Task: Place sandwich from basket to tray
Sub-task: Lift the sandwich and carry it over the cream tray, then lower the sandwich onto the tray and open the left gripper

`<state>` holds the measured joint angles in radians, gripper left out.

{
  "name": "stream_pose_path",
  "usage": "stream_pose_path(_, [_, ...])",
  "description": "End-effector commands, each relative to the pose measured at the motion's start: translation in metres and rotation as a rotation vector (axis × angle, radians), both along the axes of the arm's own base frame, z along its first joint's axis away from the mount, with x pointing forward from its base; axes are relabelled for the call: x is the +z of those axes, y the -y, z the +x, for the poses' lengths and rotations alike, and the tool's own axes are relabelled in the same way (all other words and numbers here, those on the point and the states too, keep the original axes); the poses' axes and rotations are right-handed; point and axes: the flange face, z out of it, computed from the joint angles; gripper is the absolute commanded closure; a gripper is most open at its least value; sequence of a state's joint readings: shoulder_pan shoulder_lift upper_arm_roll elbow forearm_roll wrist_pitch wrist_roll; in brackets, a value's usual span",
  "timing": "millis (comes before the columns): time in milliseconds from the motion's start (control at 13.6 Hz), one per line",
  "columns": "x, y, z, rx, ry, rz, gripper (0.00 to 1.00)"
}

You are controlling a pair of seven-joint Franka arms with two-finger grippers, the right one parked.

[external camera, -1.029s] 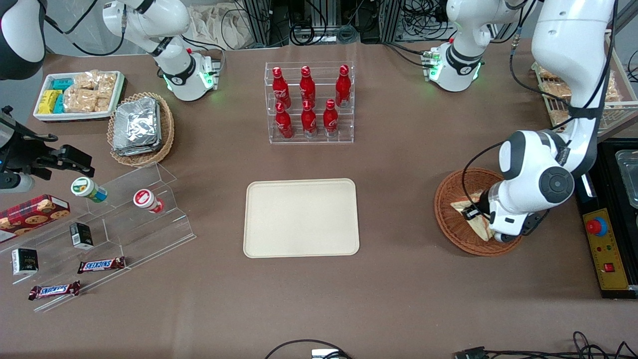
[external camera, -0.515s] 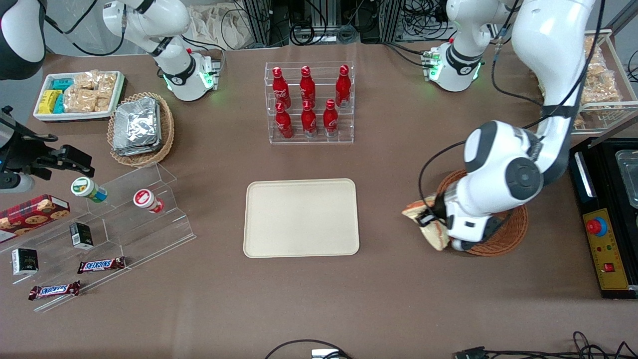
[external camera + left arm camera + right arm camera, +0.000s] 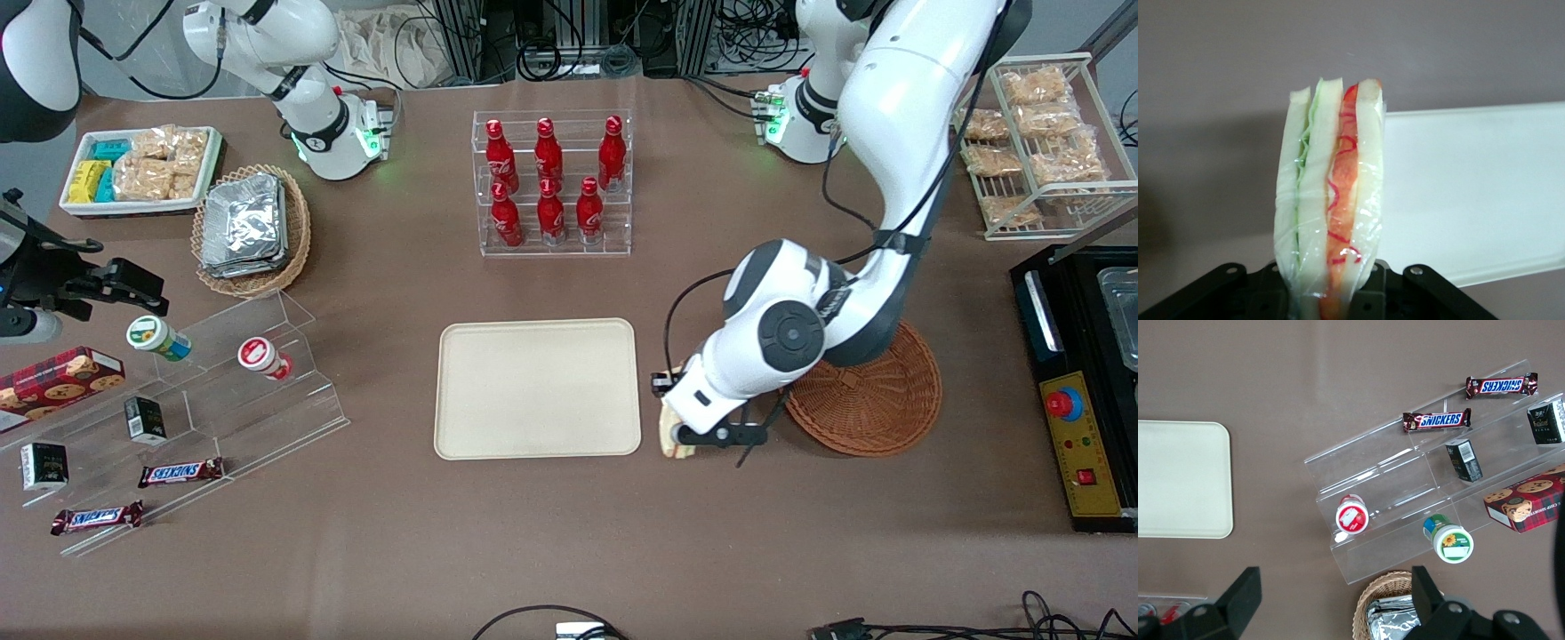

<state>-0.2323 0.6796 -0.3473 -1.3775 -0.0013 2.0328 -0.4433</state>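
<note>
My left gripper [image 3: 669,418] is shut on the sandwich [image 3: 669,434], a wrapped wedge of white bread with red-orange and green filling. It holds the sandwich above the table, between the cream-beige tray [image 3: 537,388] and the reddish-brown wicker basket [image 3: 867,400], close to the tray's edge. In the left wrist view the sandwich [image 3: 1331,200] stands edge-on between the black fingers [image 3: 1368,300], with the tray [image 3: 1471,187] beside it. The basket holds nothing. The tray also shows in the right wrist view [image 3: 1179,480].
A clear rack of red bottles [image 3: 551,182] stands farther from the front camera than the tray. A clear stepped shelf [image 3: 191,396] with snacks lies toward the parked arm's end. A wire rack of bagged snacks [image 3: 1036,133] and a black control box [image 3: 1080,409] lie toward the working arm's end.
My left gripper lifted the sandwich out of the basket and carried it toward the tray. It now hangs just beside the tray's edge. The basket is left without the sandwich.
</note>
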Motion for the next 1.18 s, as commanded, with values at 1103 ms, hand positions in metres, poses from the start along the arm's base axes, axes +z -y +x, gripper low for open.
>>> stream_pose_path(1103, [-0.137,0.071,-0.042,-0.025,-0.167,0.055,0.71])
